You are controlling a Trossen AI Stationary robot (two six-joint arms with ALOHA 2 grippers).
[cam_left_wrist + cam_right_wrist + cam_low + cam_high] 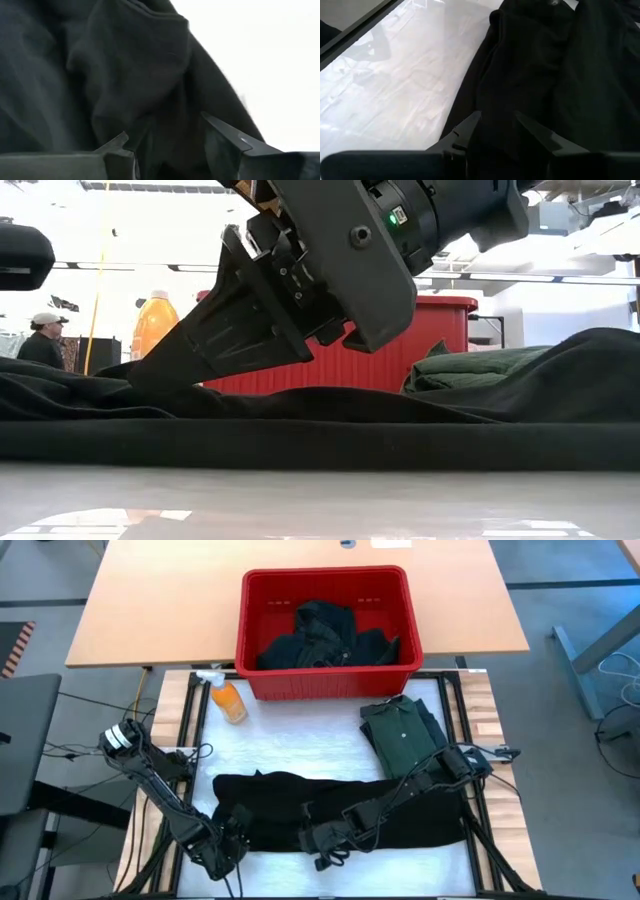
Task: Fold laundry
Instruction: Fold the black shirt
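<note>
A long black garment (340,802) of the laundry lies spread across the near half of the white table top. My left gripper (177,142) stands at its near left corner (232,840), pointing steeply down, open, with a ridge of black cloth (150,85) between its fingers. My right gripper (497,125) reaches in low from the right to the middle of the garment's near edge (325,848), open, its fingers on either side of a fold. A folded green shirt (402,730) lies at the far right. My left gripper's fingers (227,136) stand on either side of a bunched ridge of black cloth (170,125) at the garment's near left corner, coming from above. Whether they touch it I cannot tell. My right gripper's fingers (165,365) slant down from the right. Their ends rest on the garment's top surface by a fold (495,107) at its near edge. The cloth lies slack on the table.
A red basket (250,635) with more dark clothes stands at the table's far edge. An orange bottle (229,700) stands left of it. Bare white table top (290,740) lies between the garment and the basket. A person (42,340) shows in the room beyond.
</note>
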